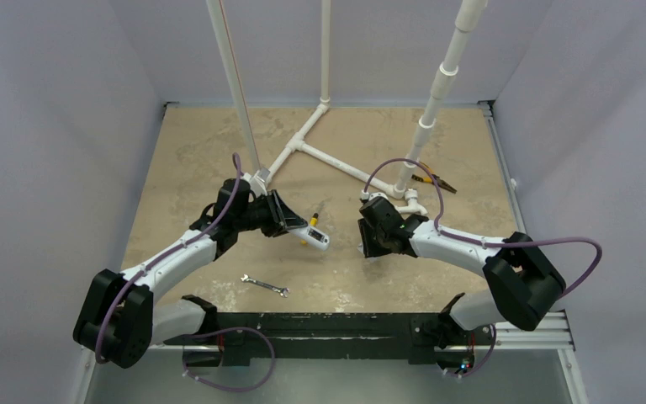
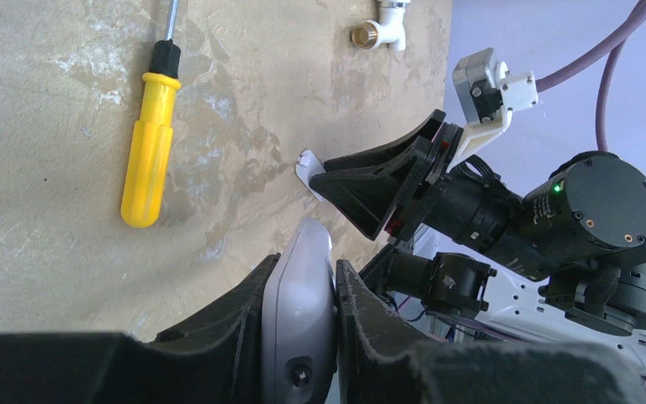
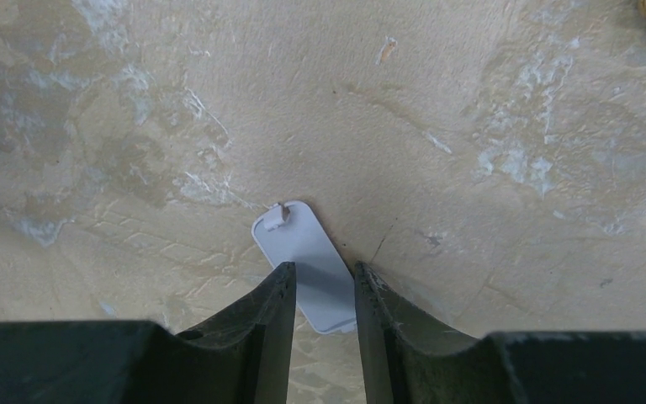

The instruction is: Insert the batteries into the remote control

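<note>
Left wrist view is showing the left end effector (image 2: 306, 268) clamping the remote (image 2: 301, 328). The right end effector (image 3: 324, 269) is straddling the detached cover (image 3: 299, 240) on the desk (image 3: 488, 109); no batteries are showing, so loading is seemingly pending.

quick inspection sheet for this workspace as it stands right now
surface: mottled tan table, scuffed
job's things: white remote clamped; battery cover off the remote; batteries nothing seen
clutter: yellow screwdriver, wrench, pliers, white pipes
pincers: left pincer shut on the remote; right pincer straddles the battery cover, grip unclear
cables: purple cable looping along each arm
surroundings: plain grey walls
</note>
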